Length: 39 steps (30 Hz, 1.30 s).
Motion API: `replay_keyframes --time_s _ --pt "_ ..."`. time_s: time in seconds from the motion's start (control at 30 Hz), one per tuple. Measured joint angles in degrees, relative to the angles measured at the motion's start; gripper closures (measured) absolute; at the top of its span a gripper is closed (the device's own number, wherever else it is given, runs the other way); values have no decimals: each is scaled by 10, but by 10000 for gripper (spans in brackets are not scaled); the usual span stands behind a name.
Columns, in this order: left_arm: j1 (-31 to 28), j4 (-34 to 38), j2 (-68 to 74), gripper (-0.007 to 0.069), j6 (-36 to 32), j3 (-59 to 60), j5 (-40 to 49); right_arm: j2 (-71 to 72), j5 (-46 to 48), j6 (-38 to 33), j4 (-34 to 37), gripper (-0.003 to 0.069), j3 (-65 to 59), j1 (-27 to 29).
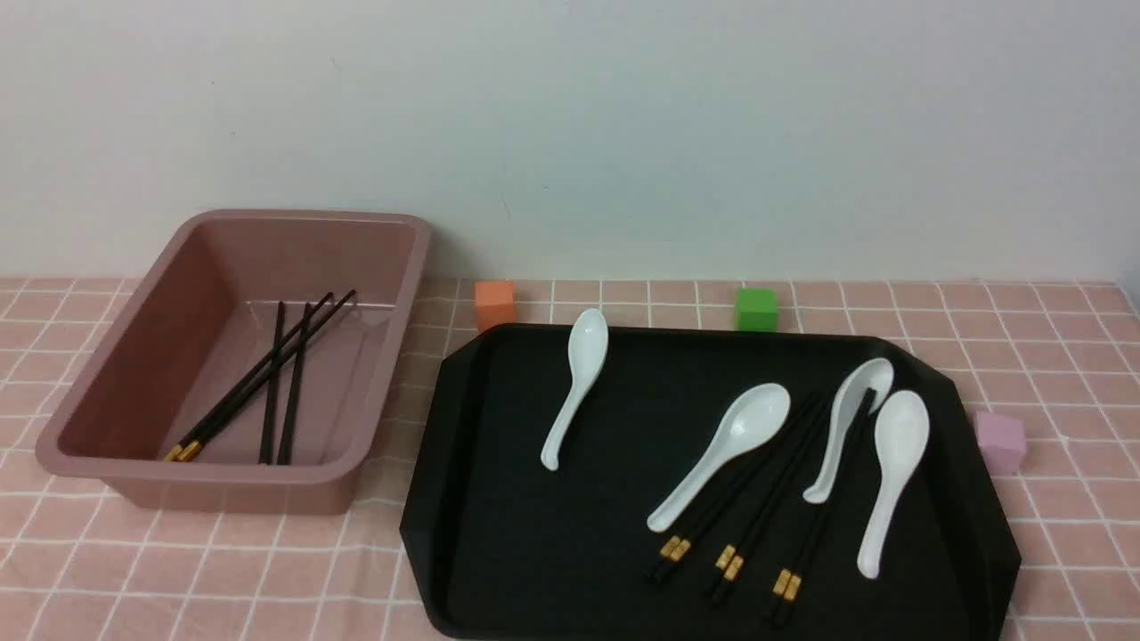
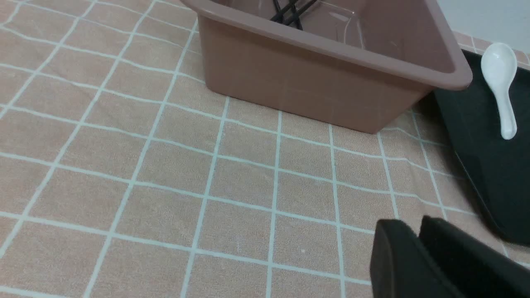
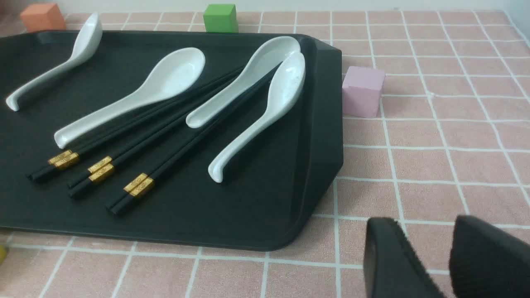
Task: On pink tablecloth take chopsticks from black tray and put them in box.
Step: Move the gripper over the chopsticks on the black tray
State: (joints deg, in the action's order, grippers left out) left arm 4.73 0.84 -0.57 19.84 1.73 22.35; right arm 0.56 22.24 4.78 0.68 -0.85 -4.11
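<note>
My left gripper (image 2: 418, 236) was pressed together, my right (image 3: 430, 231) spread; chopsticks (image 1: 770, 499) lay among spoons (image 1: 730, 436) on the tray (image 1: 552, 552), others in the box (image 1: 236, 490).

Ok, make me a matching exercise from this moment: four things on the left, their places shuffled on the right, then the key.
1. orange cube
2. pale pink cube
3. mauve box
4. gold-banded chopsticks

A. left of the black tray
B. behind the tray
C. some in the box, some on the tray
D. right of the tray

1-B; 2-D; 3-A; 4-C
</note>
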Motion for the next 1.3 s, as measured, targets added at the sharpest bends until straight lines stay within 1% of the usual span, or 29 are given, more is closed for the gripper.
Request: replay_keyframes --time_s 0.63,0.7,0.8,0.9,1.07,1.13,1.2,1.23,1.27,1.3 --pt "0 0 0 522 0 0 0 0 0 0 0 419 0 0" --pt "0 0 0 522 0 0 0 0 0 -1 -7 419 0 0" --pt "0 0 0 516 0 0 0 0 0 -2 -46 419 0 0" --pt "0 0 0 514 0 0 0 0 1 -2 -66 419 0 0" --pt "0 0 0 511 0 0 0 0 1 -2 -74 419 0 0" --pt "0 0 0 508 0 0 0 0 -13 22 -42 419 -1 0" --pt "0 0 0 507 0 0 0 0 -37 64 17 419 -5 0" --pt "0 0 0 506 0 0 0 0 -40 69 31 419 -5 0" --pt "0 0 0 504 0 0 0 0 -63 100 77 419 -6 0" --pt "0 0 0 503 0 0 0 0 -84 118 103 419 -6 0"
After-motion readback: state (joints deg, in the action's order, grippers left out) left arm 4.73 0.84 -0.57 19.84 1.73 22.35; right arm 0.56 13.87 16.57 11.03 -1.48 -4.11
